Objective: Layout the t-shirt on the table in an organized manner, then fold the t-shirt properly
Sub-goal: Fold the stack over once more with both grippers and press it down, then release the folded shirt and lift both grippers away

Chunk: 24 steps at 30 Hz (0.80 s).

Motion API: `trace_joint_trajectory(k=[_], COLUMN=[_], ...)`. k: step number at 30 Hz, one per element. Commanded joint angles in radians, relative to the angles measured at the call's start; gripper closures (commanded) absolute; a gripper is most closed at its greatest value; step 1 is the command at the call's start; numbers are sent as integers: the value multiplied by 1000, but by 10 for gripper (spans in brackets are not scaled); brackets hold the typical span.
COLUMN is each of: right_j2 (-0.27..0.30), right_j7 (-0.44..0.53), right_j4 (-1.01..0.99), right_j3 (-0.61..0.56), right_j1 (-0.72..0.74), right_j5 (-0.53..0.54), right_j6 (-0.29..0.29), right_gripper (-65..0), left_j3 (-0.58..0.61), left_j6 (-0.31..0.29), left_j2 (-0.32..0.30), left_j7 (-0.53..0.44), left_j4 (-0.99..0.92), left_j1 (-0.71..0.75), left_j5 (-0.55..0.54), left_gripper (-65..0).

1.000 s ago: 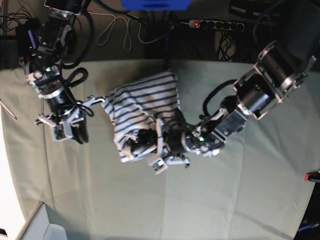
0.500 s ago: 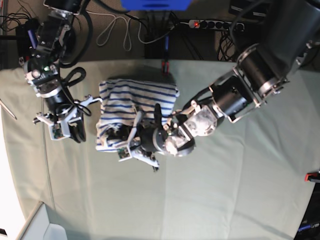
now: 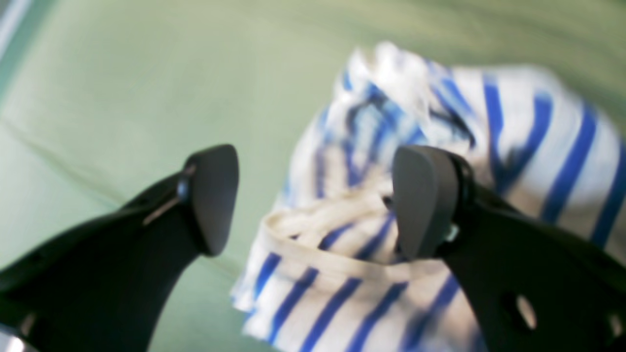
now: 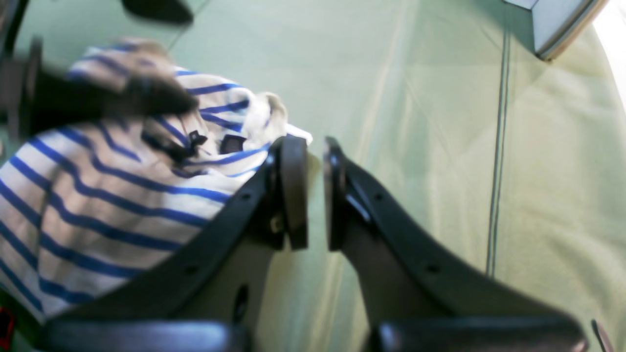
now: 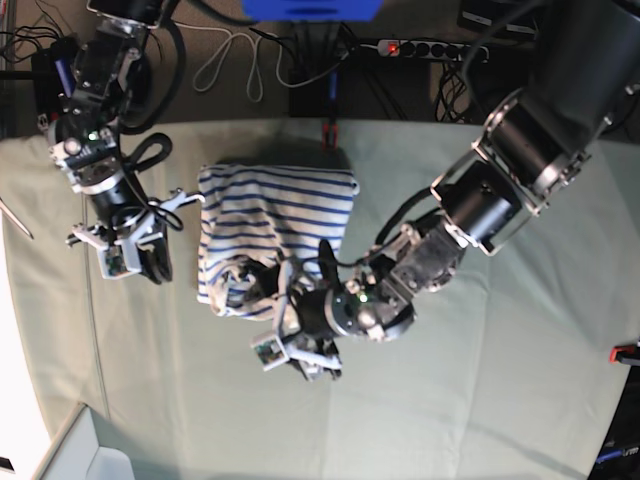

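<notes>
The blue-striped white t-shirt [image 5: 275, 215] lies bunched on the grey-green table [image 5: 490, 400], its crumpled collar end toward the front. My left gripper [image 5: 292, 345] hovers just off that front edge, open and empty. In the left wrist view the left gripper [image 3: 318, 200] is spread wide over the blurred collar of the t-shirt [image 3: 528, 146]. My right gripper [image 5: 138, 258] stands left of the shirt, apart from it. In the right wrist view the right gripper [image 4: 314, 193] has its pads nearly together with nothing between them, beside the t-shirt [image 4: 98, 205] and its dark label.
A red clamp [image 5: 330, 132] sits at the table's back edge and another [image 5: 625, 352] at the right edge. A white box corner [image 5: 85, 450] stands at the front left and also shows in the right wrist view [image 4: 552, 24]. Cables and a power strip [image 5: 430, 48] lie behind the table.
My left gripper slid left with the shirt, dragging it leftward, then drew back toward the table's front and now stands open off the shirt's edge. The right arm has barely moved.
</notes>
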Motion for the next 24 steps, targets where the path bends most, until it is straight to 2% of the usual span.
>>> trace_joint_trajectory(k=[1,7,10,17,20,24], right_j2=[1,-5,-25,-74,-74,-73], right_j7=[28,28,28,31,35,37], right_j4=[19,36,83,105,6,-136], right_j3=[0,-3,-58,-244,-299,-316], right_j1=[7,-14,-57,-137,-129,-62], right_j5=[22,22,25,26,26,26], right_j6=[4,4,4,4,4,4], right_gripper=[-44,-42,-41,-40,-40,-40], left_j3=[-18,-118,-222,-668,-922,-1184], left_j6=[0,0,7,8,0,-1], left_j2=[10,-28,-88,-232,-254,-247], left_j7=[-25,-23,-23,-22,31,100], left_j4=[26,107,198,394,468,529], left_j1=[-29,2,51,326,479,619], left_j5=[-9,-10,-17,-18,-18,-18], left_gripper=[-477,-477,-477,-477,-477,-477])
